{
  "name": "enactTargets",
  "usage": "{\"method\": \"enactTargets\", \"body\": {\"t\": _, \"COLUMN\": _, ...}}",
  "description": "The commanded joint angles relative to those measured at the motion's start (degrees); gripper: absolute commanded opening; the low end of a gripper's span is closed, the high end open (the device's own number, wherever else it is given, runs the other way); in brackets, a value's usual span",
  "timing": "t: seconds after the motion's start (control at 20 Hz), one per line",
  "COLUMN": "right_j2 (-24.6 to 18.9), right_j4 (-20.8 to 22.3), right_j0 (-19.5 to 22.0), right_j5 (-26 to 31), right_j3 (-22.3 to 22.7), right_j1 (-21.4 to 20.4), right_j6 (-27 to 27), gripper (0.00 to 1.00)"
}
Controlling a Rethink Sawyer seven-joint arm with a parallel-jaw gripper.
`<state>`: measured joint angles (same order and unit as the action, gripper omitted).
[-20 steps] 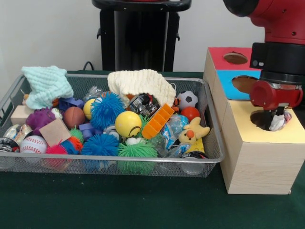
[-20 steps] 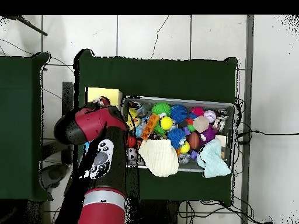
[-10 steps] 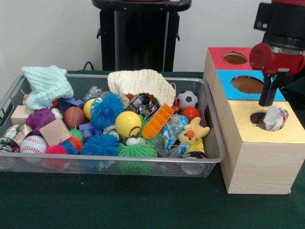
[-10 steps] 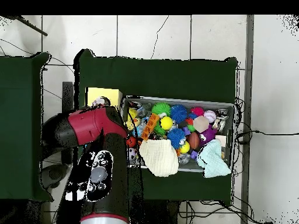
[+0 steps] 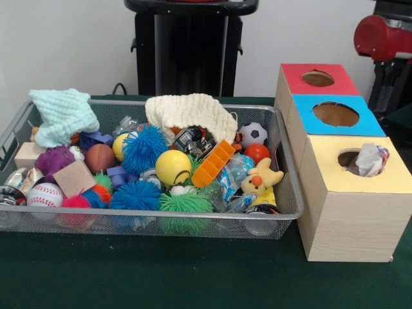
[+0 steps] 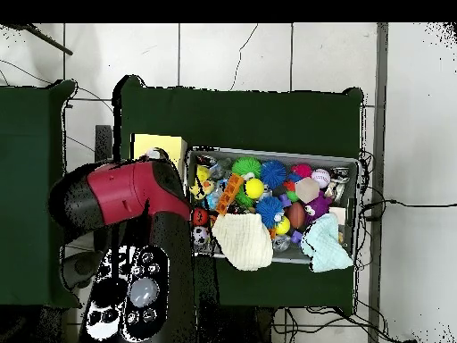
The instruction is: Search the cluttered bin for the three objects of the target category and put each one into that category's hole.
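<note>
A crumpled white piece (image 5: 371,159) sticks out of the round hole in the yellow top (image 5: 386,177) of the wooden box, and nothing holds it. My gripper (image 5: 387,89) hangs above and behind the box at the right edge, well clear of the piece. The wire bin (image 5: 148,212) is full of toys: spiky balls, a yellow ball (image 5: 172,167), a baseball (image 5: 44,194) and a yellow plush (image 5: 262,177). In the overhead view the red arm (image 6: 120,192) covers most of the box, and only the yellow top (image 6: 159,146) shows.
The box also has a blue hole (image 5: 335,114) and a red hole (image 5: 317,78). A cream knitted cloth (image 5: 190,111) and a teal cloth (image 5: 63,112) lie on the bin's far side. Green cloth covers the table (image 5: 193,270).
The gripper has risen from the yellow hole, let go of the white piece there, and drawn back up to the right. The piece stays wedged in the hole.
</note>
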<state>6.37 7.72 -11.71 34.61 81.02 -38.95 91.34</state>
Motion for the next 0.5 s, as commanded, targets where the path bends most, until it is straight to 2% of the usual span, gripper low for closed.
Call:
{"method": "enactTargets", "body": {"t": 0.05, "right_j2": -5.8, "right_j4": -1.2, "right_j0": 1.5, "right_j5": 5.5, "right_j3": 3.6, "right_j1": 1.4, "right_j6": 3.7, "gripper": 0.0}}
{"method": "enactTargets", "body": {"t": 0.5, "right_j2": -6.7, "right_j4": -0.4, "right_j0": 2.0, "right_j5": -0.5, "right_j3": 2.3, "right_j1": 5.6, "right_j6": 4.8, "gripper": 0.0}}
